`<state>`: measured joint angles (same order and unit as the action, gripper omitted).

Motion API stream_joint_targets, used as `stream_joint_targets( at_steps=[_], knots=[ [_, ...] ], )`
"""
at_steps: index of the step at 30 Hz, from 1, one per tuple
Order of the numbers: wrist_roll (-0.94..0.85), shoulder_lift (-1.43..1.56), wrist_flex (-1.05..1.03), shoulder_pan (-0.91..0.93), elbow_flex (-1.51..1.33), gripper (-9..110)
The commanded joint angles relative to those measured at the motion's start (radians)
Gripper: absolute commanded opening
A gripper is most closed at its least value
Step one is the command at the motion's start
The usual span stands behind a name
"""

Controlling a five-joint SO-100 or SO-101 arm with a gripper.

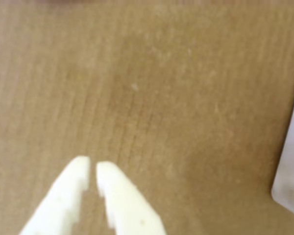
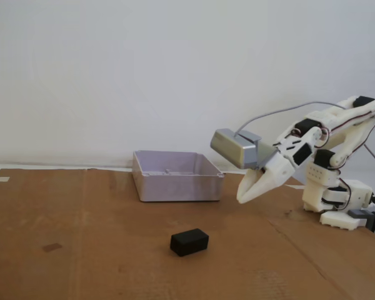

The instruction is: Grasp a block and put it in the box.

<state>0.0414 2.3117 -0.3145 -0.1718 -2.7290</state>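
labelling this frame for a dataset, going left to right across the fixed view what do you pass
small dark mark on the cardboard → black block → grey camera housing → white fingers → arm base. The box overlaps the block's span, so it is left out.

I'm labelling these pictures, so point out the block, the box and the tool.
block (image 2: 189, 242): fixed view, its front face.
box (image 2: 178, 185): fixed view, its front wall.
tool (image 2: 242, 199): fixed view, at the fingertips.

Matte black block (image 2: 189, 242), smooth plastic box (image 2: 177, 185), ribbed brown cardboard (image 2: 81, 250).
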Motion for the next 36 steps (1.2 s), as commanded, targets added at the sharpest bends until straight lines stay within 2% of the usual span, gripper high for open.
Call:
stream_joint_targets(
  at_steps=[1, 36],
  knots=[
    [-0.011, -0.023, 0.049, -0.018, 0.158, 0],
    [-0.011, -0.649, 0.049, -0.078, 0.756, 0]
  ],
)
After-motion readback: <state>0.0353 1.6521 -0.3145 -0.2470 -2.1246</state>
